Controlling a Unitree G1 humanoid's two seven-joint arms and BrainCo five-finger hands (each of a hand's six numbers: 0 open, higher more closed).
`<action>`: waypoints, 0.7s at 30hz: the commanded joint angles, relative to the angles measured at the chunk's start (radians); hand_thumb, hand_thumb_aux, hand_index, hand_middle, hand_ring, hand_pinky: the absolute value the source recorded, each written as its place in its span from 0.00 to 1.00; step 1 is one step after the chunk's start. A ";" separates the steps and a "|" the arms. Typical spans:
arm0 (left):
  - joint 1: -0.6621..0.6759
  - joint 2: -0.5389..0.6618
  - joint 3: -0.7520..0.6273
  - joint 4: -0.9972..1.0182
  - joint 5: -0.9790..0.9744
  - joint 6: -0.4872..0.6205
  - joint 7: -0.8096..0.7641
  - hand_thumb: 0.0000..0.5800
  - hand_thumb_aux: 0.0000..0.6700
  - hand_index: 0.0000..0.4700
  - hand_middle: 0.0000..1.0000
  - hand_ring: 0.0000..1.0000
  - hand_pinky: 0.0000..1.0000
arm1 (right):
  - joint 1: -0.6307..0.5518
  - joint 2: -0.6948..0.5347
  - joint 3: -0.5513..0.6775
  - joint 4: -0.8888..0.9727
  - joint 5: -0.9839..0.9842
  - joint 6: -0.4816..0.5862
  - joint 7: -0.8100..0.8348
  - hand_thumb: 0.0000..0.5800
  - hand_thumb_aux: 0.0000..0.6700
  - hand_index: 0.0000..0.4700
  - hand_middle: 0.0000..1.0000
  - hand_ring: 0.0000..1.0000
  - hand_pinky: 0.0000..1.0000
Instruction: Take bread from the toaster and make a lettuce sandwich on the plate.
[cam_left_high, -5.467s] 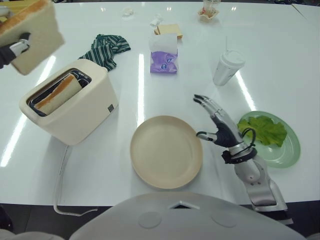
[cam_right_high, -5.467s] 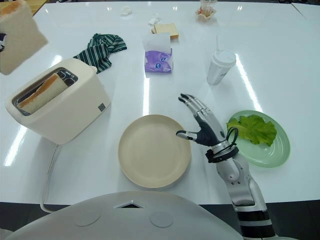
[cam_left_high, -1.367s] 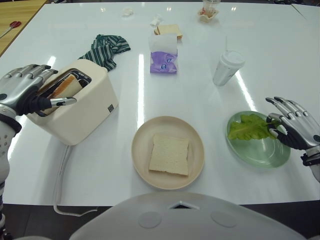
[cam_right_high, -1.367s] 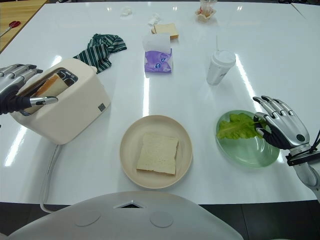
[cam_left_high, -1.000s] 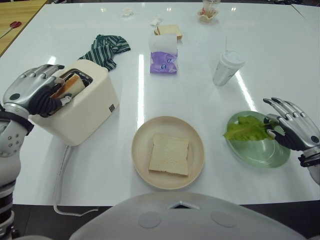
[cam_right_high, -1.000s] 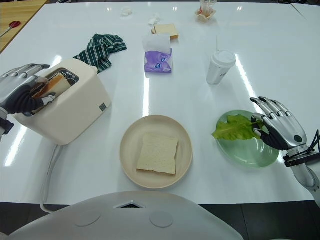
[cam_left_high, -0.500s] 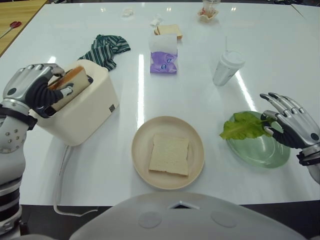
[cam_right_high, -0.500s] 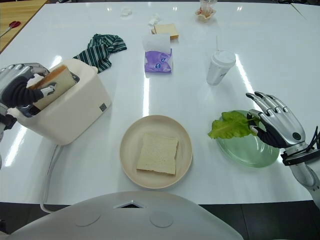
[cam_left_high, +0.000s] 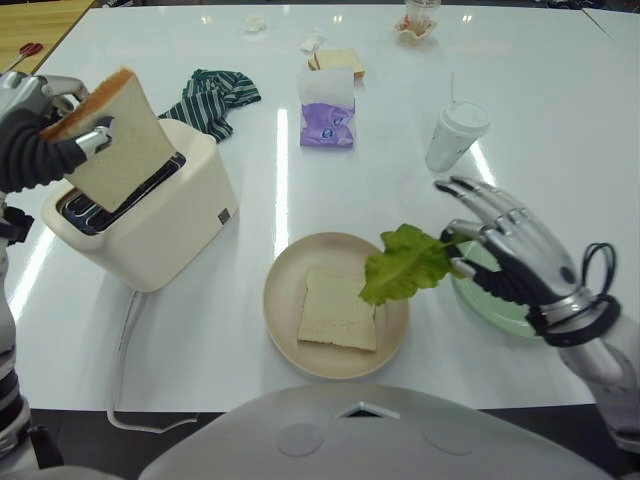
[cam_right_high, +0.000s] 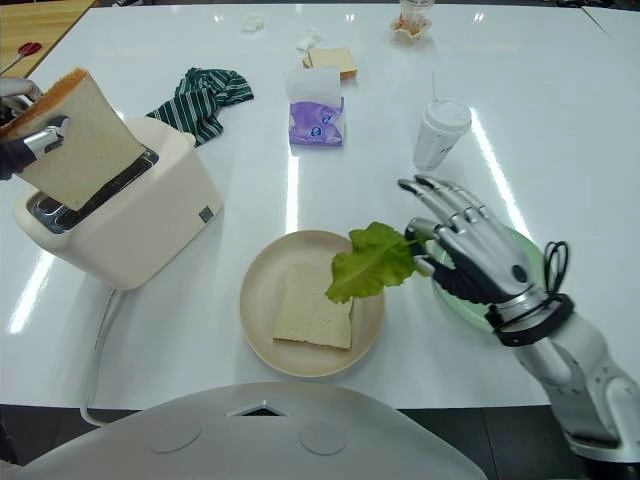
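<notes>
Over the beige plate, where one bread slice lies flat in the middle, the lettuce leaf now hangs above the slice's right edge. Half a second ago it was only at the rim of the green plate. The right hand has carried it across, pinching the stem between thumb and fingertip with the other fingers spread straight. On the far left, the second slice has risen from half sunk in the toaster to almost clear of the slot. It is tilted, and the left hand has its fingers clamped on the upper crust. By my reading the filling is about to be laid and the top slice is ready to follow, so the sandwich is well past halfway. As for writing, the toaster's small dark badge and the print on the purple tissue pack are too small to read, and the lidded cup looks plain.
</notes>
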 joint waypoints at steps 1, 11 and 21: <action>-0.026 0.019 0.000 -0.008 -0.037 -0.007 -0.011 1.00 1.00 1.00 1.00 1.00 1.00 | -0.037 0.062 0.131 0.054 -0.083 0.001 0.039 1.00 1.00 1.00 0.00 0.00 0.00; -0.052 0.031 -0.022 -0.027 -0.083 -0.007 -0.030 1.00 1.00 1.00 1.00 1.00 1.00 | -0.115 0.129 0.328 0.162 -0.236 -0.008 0.055 1.00 1.00 1.00 0.00 0.00 0.00; -0.059 0.041 -0.020 -0.042 -0.096 0.005 -0.050 1.00 1.00 1.00 1.00 1.00 1.00 | -0.122 0.096 0.326 0.178 -0.334 -0.002 0.035 1.00 1.00 1.00 0.00 0.00 0.00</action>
